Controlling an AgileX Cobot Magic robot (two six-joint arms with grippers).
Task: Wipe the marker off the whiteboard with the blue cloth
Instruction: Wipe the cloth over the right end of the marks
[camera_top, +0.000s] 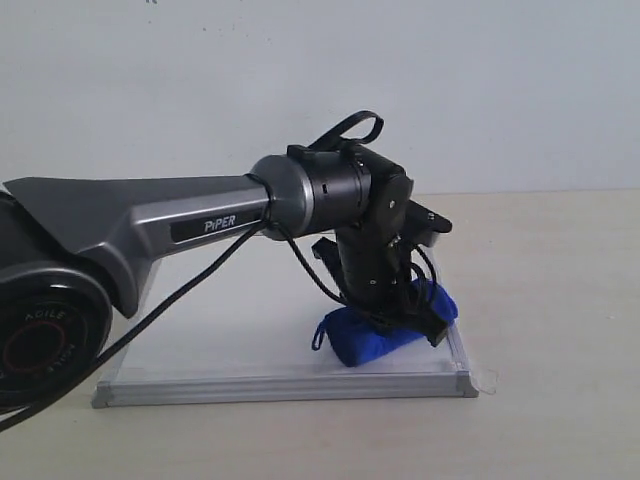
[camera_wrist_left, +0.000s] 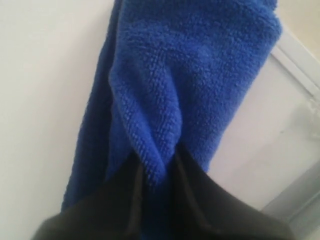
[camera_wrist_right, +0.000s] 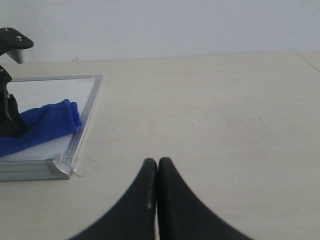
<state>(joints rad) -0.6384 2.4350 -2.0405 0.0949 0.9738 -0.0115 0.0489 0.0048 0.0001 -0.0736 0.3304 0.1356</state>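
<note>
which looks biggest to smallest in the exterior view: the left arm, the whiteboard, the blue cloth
1. left arm: fills the most of the picture, but it is nearest the camera, so its real size against the board is unsure
2. whiteboard: partly hidden by the arm
3. blue cloth: clearly smallest

Plain white wall (camera_top: 500, 80) behind a pale beige tabletop (camera_top: 560, 300), even light

A pale beige surface (camera_top: 560, 290) fills the lower half of the frame. The whiteboard (camera_top: 230, 345) lies flat on it, at lower centre.
</note>
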